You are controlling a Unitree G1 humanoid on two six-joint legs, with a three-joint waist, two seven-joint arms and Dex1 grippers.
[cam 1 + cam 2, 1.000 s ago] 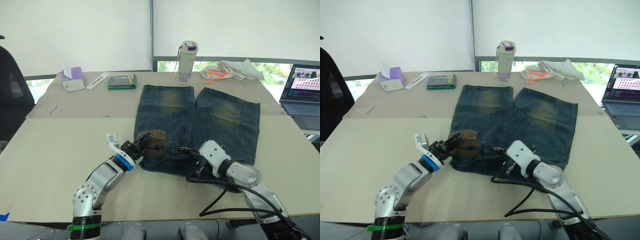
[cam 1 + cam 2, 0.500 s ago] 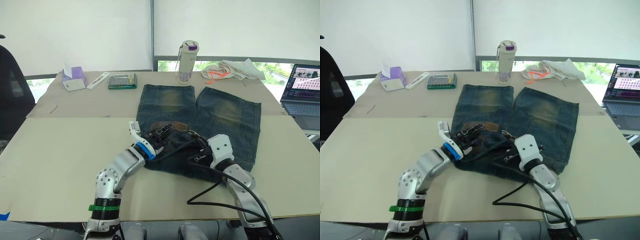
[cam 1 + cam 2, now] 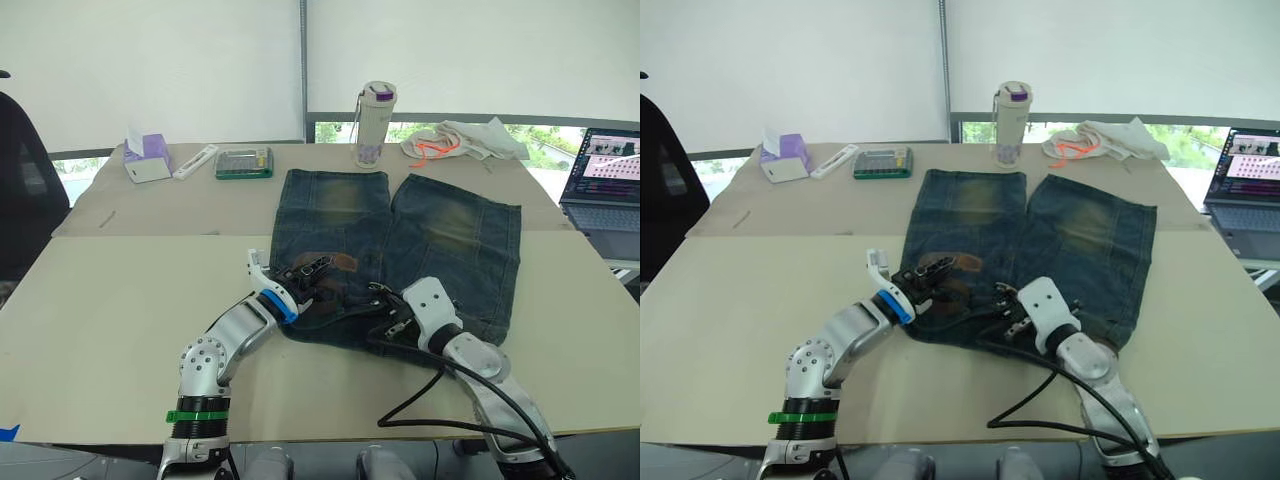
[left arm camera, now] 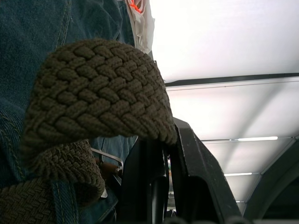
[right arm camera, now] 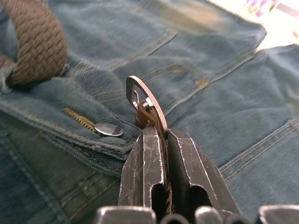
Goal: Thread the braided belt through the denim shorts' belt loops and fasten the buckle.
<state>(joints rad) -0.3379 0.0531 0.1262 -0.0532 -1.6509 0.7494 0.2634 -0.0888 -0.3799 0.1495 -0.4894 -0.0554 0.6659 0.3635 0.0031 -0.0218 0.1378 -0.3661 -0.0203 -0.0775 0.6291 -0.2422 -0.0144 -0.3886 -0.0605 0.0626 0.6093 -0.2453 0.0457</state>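
A: Shorts (image 3: pixel 400 250), denim, flat at centre frame on worktop (image 3: pixel 120 290)?
B: Yes. Left end effector (image 3: pixel 312 268) pinches braided belt (image 4: pixel 98 93); right end effector (image 5: pixel 156 135) clamps buckle (image 5: pixel 145 100) at waistband.

The left arm (image 3: pixel 215 352) is silver with blue and green rings; the right arm (image 3: pixel 478 358) is white and silver, trailing black cables (image 3: pixel 430 395).

The two head views look forward and down from above the arms, taking in the table (image 3: pixel 120 300) with the shorts (image 3: pixel 400 250). They share nearly the same scene, slightly offset sideways. Each wrist view looks along its own fingers from very close: the left at the belt (image 4: pixel 98 93) above its fingertips, the right at the buckle (image 5: pixel 145 105) beyond its fingertips. Both show denim behind.
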